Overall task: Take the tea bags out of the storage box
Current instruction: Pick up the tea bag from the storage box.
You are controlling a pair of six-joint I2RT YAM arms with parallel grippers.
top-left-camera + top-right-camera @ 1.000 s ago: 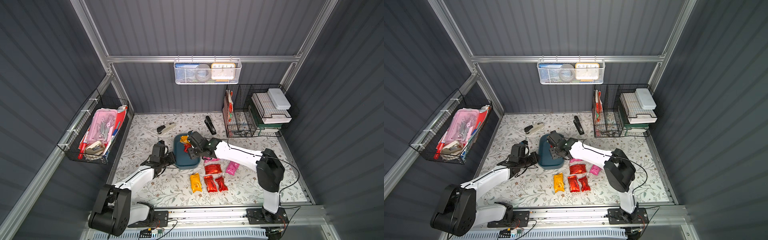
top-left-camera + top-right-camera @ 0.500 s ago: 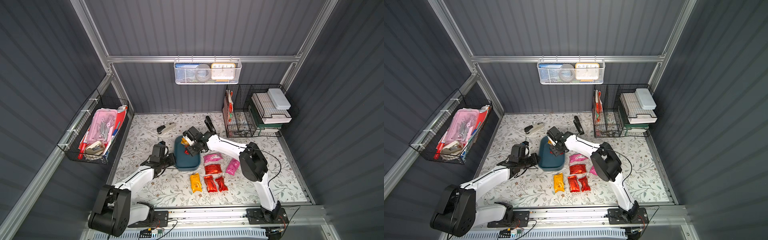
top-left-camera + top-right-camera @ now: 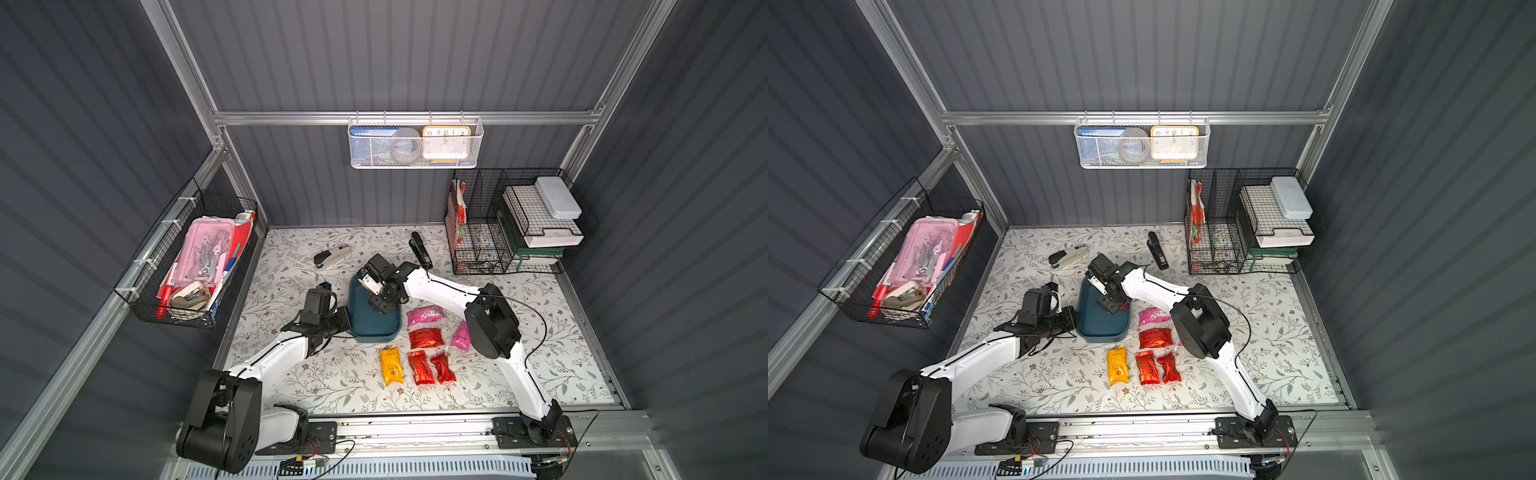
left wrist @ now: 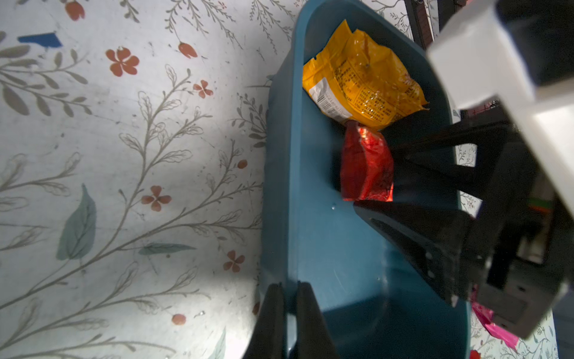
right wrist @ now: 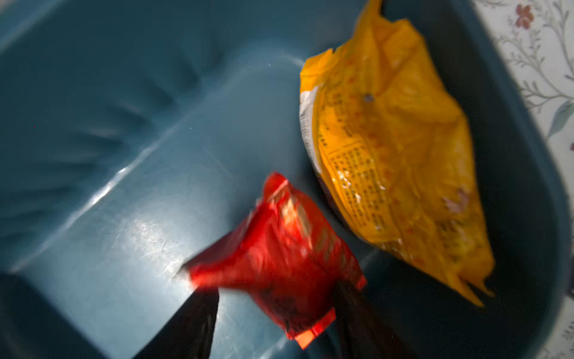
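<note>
The teal storage box sits mid-table in both top views. My left gripper is shut on its near wall. Inside, an orange-yellow tea bag leans in the far corner and a red tea bag lies in front of it. My right gripper reaches down into the box, open, one finger on each side of the red bag. In the top views its body hides both bags. Several red, pink and yellow tea bags lie on the table right of and in front of the box.
A beige stapler and a black stapler lie behind the box. Black wire baskets with stacked trays stand at the back right. A wire basket hangs on the left wall and a white mesh basket on the back wall.
My right gripper swung to the box's far end and dropped over the yellow and red bags, hiding them from above. The left arm and the box stayed put.
</note>
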